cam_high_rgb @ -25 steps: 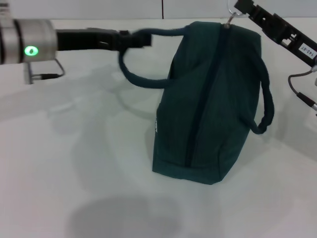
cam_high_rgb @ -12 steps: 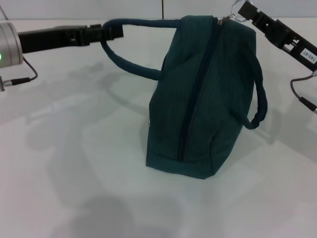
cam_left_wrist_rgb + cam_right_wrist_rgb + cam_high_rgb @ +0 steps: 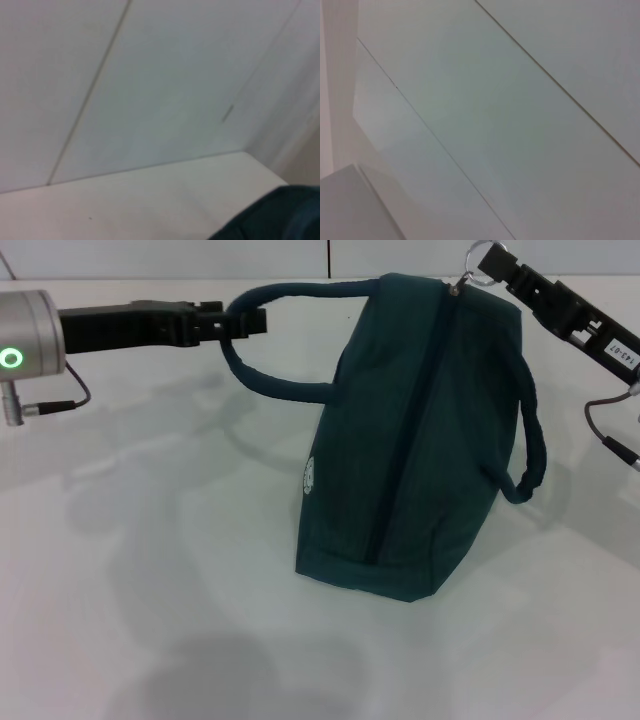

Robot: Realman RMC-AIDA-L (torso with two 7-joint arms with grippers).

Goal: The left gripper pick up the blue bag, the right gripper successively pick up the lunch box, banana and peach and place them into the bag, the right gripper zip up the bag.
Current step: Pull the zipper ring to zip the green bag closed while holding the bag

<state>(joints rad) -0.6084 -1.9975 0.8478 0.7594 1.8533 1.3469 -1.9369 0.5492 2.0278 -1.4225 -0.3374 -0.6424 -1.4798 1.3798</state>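
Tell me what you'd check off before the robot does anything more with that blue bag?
1. Left tool gripping the bag's handle: no, open around it at the loop's upper end.
2. Right tool on the zipper ring: ok, it holds the ring at the bag's far end.
3. Zipper run along the whole top: ok as far as the head view shows.
4. Blue bag resting on the table: ok, its near end is down.
5. Lunch box, banana and peach inside: cannot tell; none is visible anywhere.
6. Second handle free: ok, hanging loose on the right side.
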